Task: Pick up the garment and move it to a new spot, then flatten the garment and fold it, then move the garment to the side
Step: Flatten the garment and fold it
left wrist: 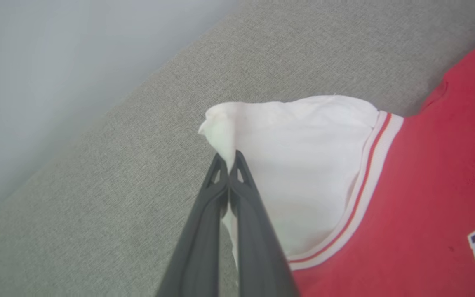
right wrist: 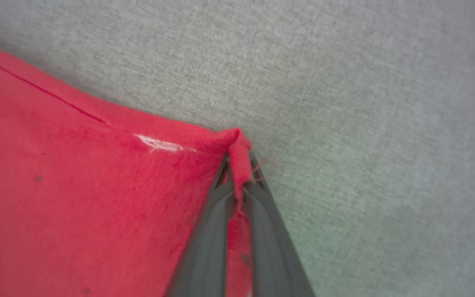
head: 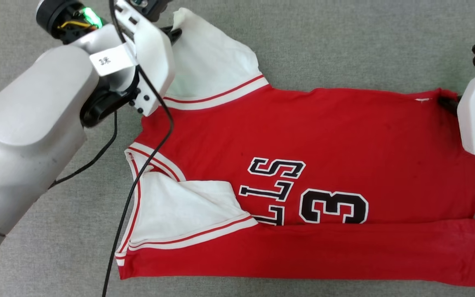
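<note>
The garment (head: 344, 136) lies spread on the grey desk (head: 344, 41), one long edge folded in. The left gripper (left wrist: 230, 159) pinches its white sleeve tip and the right gripper (right wrist: 239, 161) pinches its red hem corner. This looks like the folding step. Next, both should lift together and carry that edge across the garment.

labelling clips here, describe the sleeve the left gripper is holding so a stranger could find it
On the grey fabric surface lies a red jersey. Its white sleeve at the head view's upper left sticks out, tip pinched in the left gripper's shut fingers; the other sleeve lies folded over the red.
</note>
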